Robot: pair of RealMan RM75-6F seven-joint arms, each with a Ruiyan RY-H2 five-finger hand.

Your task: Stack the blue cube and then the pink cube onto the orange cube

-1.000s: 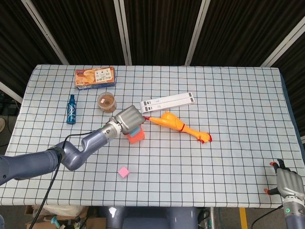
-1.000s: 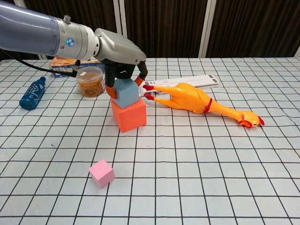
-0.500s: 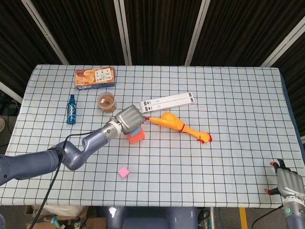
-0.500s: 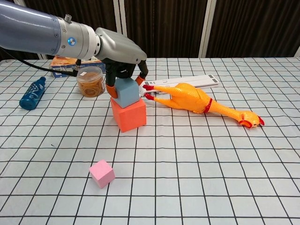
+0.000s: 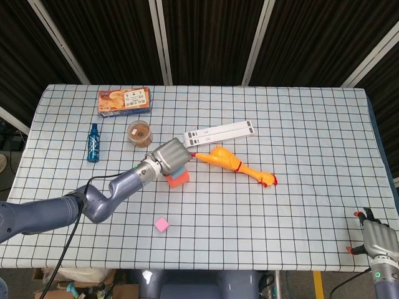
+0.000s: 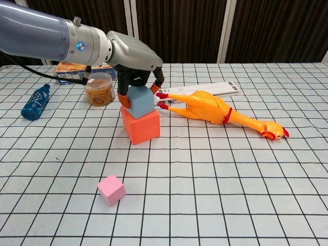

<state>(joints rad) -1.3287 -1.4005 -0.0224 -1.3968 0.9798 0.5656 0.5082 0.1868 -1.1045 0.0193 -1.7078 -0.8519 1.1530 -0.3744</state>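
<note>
Looking down from the head view, the left hand (image 5: 168, 154) covers the blue cube (image 5: 180, 170), which sits on the orange cube (image 5: 177, 179); the pink cube (image 5: 162, 224) lies well apart near the table (image 5: 299, 124) front. The right hand (image 5: 379, 241) idles, grasp unclear.

From the chest view, fingers (image 6: 123, 98) clasp the blue cube's sides. Both small cubes look light and rigid (possibly foam), best pinched on opposite flat faces.

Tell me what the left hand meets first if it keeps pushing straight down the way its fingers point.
The small blue foam cube directly under the left hand, already sitting on the larger orange cube; the fingers flank its sides. Exact contact is unclear.
</note>
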